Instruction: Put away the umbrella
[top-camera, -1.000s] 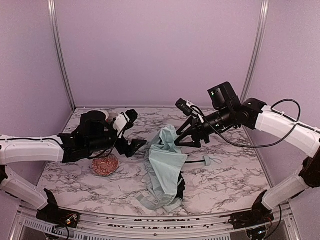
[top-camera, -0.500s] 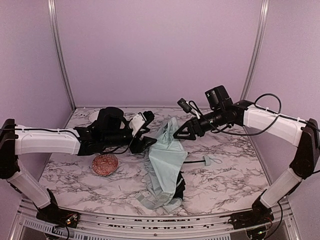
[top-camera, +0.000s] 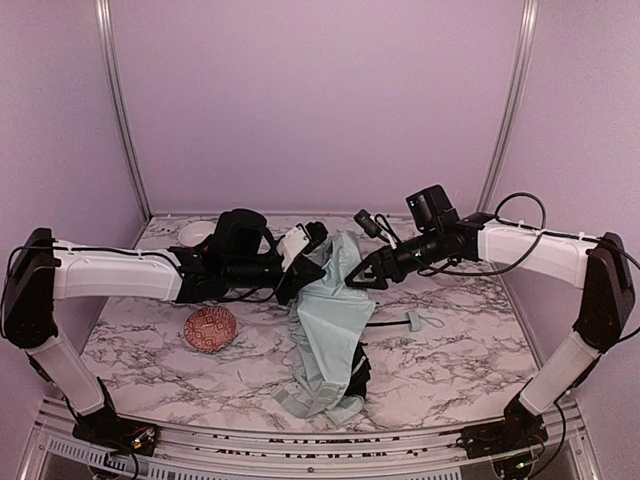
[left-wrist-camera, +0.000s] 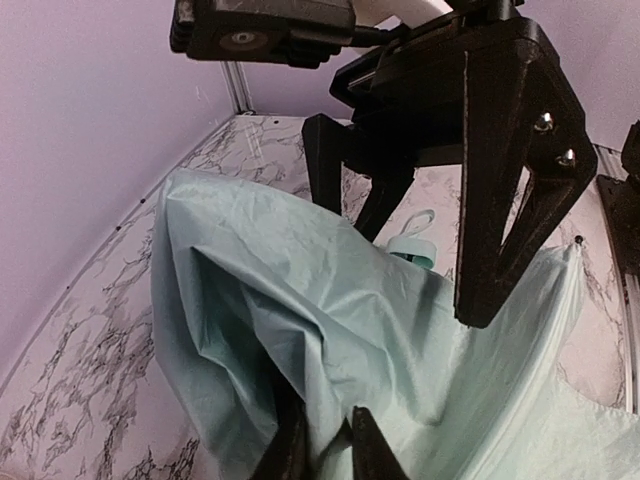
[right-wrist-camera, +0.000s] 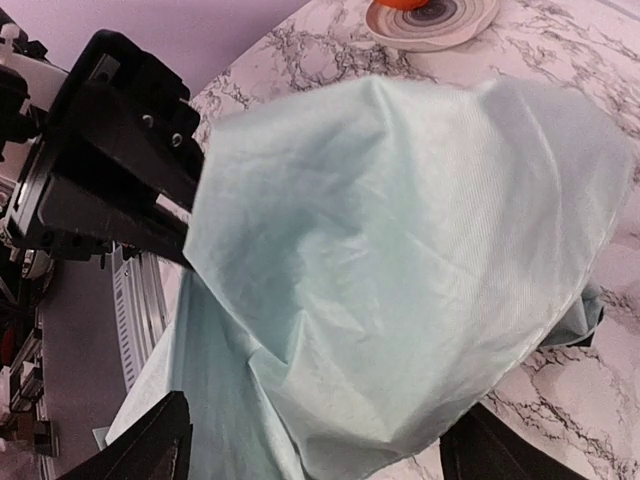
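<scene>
Umbrella lies half-collapsed mid-tabletop, one mint-green peak raised; both arms have just closed in on that peak, the left gripper nipped together on fabric and the right gripper spread wide around it, so gathering can likely begin.

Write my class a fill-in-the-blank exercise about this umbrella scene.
The left gripper is ____ on the umbrella fabric.
The right gripper straddles the fabric with jaws ____.
The patterned bowl left of the umbrella is ____.
The table has a ____ pattern.
Missing words: shut, open, red, marble.
</scene>
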